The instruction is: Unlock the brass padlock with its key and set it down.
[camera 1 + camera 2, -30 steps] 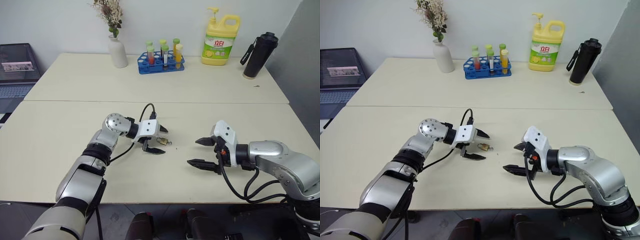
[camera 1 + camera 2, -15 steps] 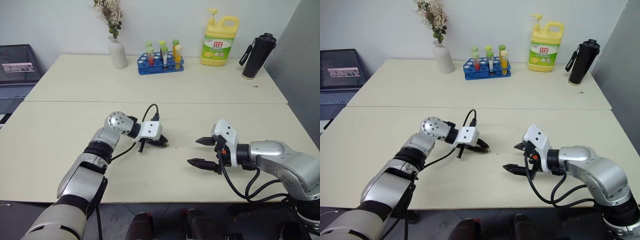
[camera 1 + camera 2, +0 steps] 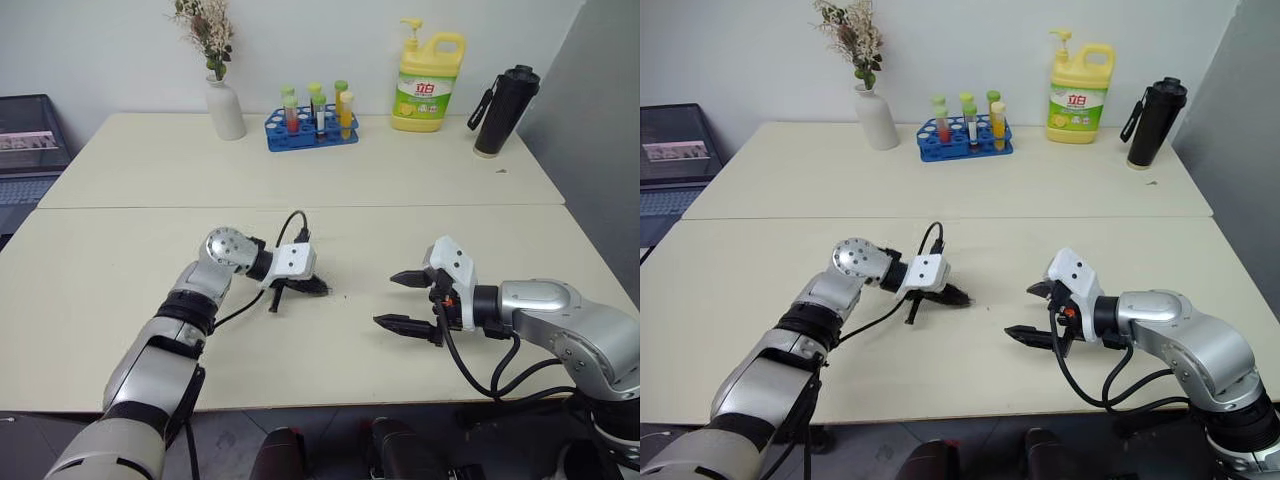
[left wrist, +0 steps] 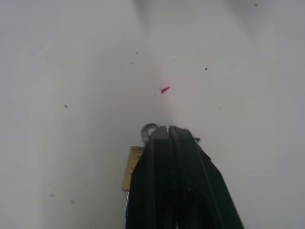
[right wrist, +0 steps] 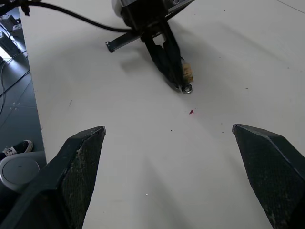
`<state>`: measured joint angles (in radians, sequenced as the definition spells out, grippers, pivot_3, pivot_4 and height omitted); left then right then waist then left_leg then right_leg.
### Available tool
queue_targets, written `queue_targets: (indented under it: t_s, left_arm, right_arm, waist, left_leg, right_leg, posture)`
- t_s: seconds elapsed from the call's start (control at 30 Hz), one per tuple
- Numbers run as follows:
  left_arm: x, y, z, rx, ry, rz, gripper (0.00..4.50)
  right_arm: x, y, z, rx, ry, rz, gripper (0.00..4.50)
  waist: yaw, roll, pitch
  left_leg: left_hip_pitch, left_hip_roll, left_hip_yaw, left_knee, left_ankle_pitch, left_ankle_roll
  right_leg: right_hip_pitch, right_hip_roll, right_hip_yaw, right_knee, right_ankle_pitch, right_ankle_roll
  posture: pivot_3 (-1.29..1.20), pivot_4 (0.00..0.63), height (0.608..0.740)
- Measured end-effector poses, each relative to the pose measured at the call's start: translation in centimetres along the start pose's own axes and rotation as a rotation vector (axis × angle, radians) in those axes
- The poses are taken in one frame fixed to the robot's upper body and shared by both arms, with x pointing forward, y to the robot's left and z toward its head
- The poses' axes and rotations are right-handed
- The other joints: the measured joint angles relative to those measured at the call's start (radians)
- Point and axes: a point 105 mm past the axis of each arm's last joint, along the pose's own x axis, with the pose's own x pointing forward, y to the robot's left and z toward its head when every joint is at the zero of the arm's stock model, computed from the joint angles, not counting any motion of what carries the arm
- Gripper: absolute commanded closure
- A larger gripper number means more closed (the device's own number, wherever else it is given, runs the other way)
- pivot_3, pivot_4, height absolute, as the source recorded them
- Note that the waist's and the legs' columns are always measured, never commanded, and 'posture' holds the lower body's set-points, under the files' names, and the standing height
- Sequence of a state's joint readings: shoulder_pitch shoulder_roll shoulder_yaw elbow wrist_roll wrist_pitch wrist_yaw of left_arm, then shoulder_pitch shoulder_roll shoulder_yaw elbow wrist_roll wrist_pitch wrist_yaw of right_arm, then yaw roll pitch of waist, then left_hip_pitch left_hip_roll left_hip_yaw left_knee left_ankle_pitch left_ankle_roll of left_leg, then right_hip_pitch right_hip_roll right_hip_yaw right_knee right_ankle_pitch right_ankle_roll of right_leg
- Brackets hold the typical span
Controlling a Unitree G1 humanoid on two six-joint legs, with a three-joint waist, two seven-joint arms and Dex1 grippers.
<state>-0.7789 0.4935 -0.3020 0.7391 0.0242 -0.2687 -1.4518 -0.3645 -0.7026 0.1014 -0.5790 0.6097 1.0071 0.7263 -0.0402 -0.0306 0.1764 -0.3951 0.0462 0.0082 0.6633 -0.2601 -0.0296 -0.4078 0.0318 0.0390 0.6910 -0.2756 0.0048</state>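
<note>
1. Left wrist view puts the brass padlock (image 4: pixel 133 167) beside the pressed-together fingers of the left gripper (image 4: pixel 167 131), its body running along the fingers and a silver ring (image 4: pixel 148 129) at their tips.
2. Whether its key is there cannot be told.
3. The padlock sits just above the cream table (image 3: pixel 120 260), near the front middle.
4. The right gripper (image 3: pixel 398 300) hovers well apart, jaws spread wide.

Place: lab-like workroom
Signs: test-tube rack (image 3: pixel 311 112), detergent bottle (image 3: pixel 424 72), laptop (image 3: pixel 25 150), cream tables (image 3: pixel 300 165)
</note>
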Motion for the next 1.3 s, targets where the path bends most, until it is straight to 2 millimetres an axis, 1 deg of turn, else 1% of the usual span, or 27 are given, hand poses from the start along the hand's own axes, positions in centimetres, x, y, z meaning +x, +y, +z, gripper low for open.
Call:
queue_targets:
  t_s: [0.1, 0.2, 0.27, 0.33, 0.4, 0.43, 0.47, 0.53, 0.63, 0.7, 0.8, 0.93, 1.1, 1.17, 1.3]
  left_arm:
    - [-0.1, 0.0, 0.0, -0.038, -0.008, 0.024, 3.93]
    - [-0.1, 0.1, 0.1, -0.038, -0.004, 0.057, 3.05]
    - [-0.3, -0.2, 0.4, -0.036, -0.017, 0.070, 2.46]
    - [-1.2, -0.3, 1.6, -0.068, -0.072, 0.090, 2.46]
    - [-3.5, 0.6, 3.0, -0.065, -0.111, 0.160, 2.06]
    - [-4.8, 1.0, 3.5, -0.044, -0.101, 0.204, 1.88]
    - [-5.9, 1.1, 3.6, -0.031, -0.086, 0.231, 1.56]
    - [-6.5, 0.7, 3.4, -0.054, -0.075, 0.237, 0.94]
    - [-5.6, -0.5, 2.6, -0.123, -0.086, 0.203, 0.02]
    - [-5.5, -0.7, 2.6, -0.129, -0.087, 0.197, 0.02]
    - [-5.3, -0.8, 2.6, -0.089, -0.080, 0.190, 0.02]
    - [-3.9, -0.7, 1.8, -0.041, -0.044, 0.137, 0.02]
    - [-1.5, 1.7, 0.8, -0.010, 0.005, 0.133, 0.02]
    - [-1.0, 2.0, 0.2, -0.026, 0.014, 0.139, 0.02]
    - [-0.7, 2.8, 0.4, -0.016, 0.013, 0.141, 0.02]
  right_arm:
    - [0.0, -0.2, -0.1, 0.002, -0.002, -0.003, 0.00]
    - [0.0, -0.2, -0.1, -0.002, -0.005, 0.000, 0.00]
    - [0.1, -0.1, -0.1, -0.005, -0.006, 0.008, 0.00]
    - [0.0, -0.1, -0.2, -0.007, -0.002, 0.006, 0.00]
    - [0.0, -0.1, -0.2, -0.009, -0.002, 0.007, 0.00]
    - [0.0, -0.1, -0.4, -0.005, 0.002, 0.007, 0.00]
    - [-0.1, -0.1, -0.6, 0.002, 0.006, 0.008, 0.00]
    - [-0.1, 0.0, -0.8, 0.005, 0.010, 0.009, 0.00]
    - [-0.1, 0.0, -0.7, 0.005, 0.009, 0.012, 0.00]
    - [-0.1, 0.0, -0.7, 0.004, 0.009, 0.013, 0.00]
    - [0.1, 0.2, -0.7, -0.001, 0.008, 0.028, 0.00]
    - [0.3, 0.3, -0.6, -0.007, 0.008, 0.045, 0.00]
    - [0.3, 0.4, -0.5, -0.008, 0.009, 0.050, 0.00]
    - [0.3, 0.5, -0.5, -0.005, 0.010, 0.050, 0.00]
    - [0.2, 0.7, -0.7, 0.004, 0.015, 0.041, 0.00]
  waist:
    - [0.004, 0.000, 0.000]
    - [0.005, 0.000, 0.000]
    - [0.005, 0.000, 0.000]
    - [0.006, -0.001, 0.001]
    - [0.008, -0.001, 0.001]
    - [0.008, -0.001, 0.001]
    - [0.007, -0.001, 0.001]
    - [0.008, 0.000, 0.000]
    - [0.008, -0.001, 0.001]
    - [0.010, -0.001, 0.001]
    - [0.011, -0.001, 0.001]
    - [0.012, -0.001, 0.001]
    - [0.015, -0.001, 0.001]
    - [0.011, -0.001, 0.001]
    - [0.011, -0.001, 0.001]
  left_leg:
    - [-0.001, 0.000, 0.000, 0.001, 0.000, 0.000]
    - [-0.001, 0.000, 0.000, 0.000, 0.000, 0.000]
    - [-0.002, 0.000, 0.000, 0.000, 0.000, 0.000]
    - [-0.005, 0.001, 0.000, 0.000, 0.000, 0.000]
    - [-0.006, 0.001, -0.001, 0.000, 0.000, 0.000]
    - [-0.005, 0.001, 0.000, 0.000, 0.000, 0.000]
    - [-0.005, 0.000, 0.000, 0.000, 0.000, 0.000]
    - [-0.004, 0.001, 0.001, 0.000, 0.000, 0.000]
    - [-0.005, 0.001, 0.000, 0.001, 0.000, 0.000]
    - [-0.005, 0.001, 0.000, 0.001, 0.000, 0.000]
    - [-0.005, 0.000, 0.000, 0.001, 0.000, 0.000]
    - [-0.005, -0.001, 0.001, 0.001, 0.000, 0.000]
    - [-0.006, -0.002, 0.001, 0.001, 0.000, 0.000]
    - [-0.006, -0.001, 0.001, 0.001, 0.000, 0.000]
    - [-0.006, -0.001, 0.001, 0.001, 0.000, 0.000]
  right_leg:
    - [0.000, 0.000, 0.000, 0.000, 0.000, 0.000]
    - [0.000, 0.000, 0.001, -0.001, 0.000, 0.000]
    - [-0.001, 0.000, 0.001, -0.002, 0.000, 0.000]
    - [-0.005, 0.000, 0.000, -0.001, 0.000, 0.000]
    - [-0.005, 0.000, 0.000, -0.001, 0.000, 0.000]
    - [-0.005, 0.000, 0.001, -0.001, 0.000, 0.000]
    - [-0.005, 0.000, 0.001, -0.001, 0.000, 0.000]
    - [-0.005, -0.001, 0.002, -0.001, 0.000, 0.000]
    - [-0.005, -0.001, 0.001, -0.001, 0.000, 0.000]
    - [-0.005, -0.001, 0.001, -0.001, 0.000, 0.000]
    - [-0.004, -0.001, 0.001, -0.001, 0.000, 0.000]
    - [-0.004, -0.001, 0.001, -0.001, 0.000, 0.000]
    - [-0.004, -0.001, 0.001, -0.002, 0.000, 0.000]
    - [-0.004, -0.001, 0.001, -0.003, 0.000, 0.000]
    - [-0.004, -0.001, 0.000, -0.003, 0.000, 0.000]
  posture:
    - [0.00, 0.150, 0.740]
    - [0.00, 0.150, 0.740]
    - [0.00, 0.150, 0.740]
    - [0.00, 0.150, 0.740]
    - [0.00, 0.150, 0.740]
    - [0.00, 0.150, 0.740]
    - [0.00, 0.150, 0.740]
    - [0.00, 0.150, 0.740]
    - [0.00, 0.150, 0.740]
    - [0.00, 0.150, 0.740]
    - [0.00, 0.150, 0.740]
    - [0.00, 0.150, 0.740]
    - [0.00, 0.150, 0.740]
    - [0.00, 0.150, 0.740]
    - [0.00, 0.150, 0.740]
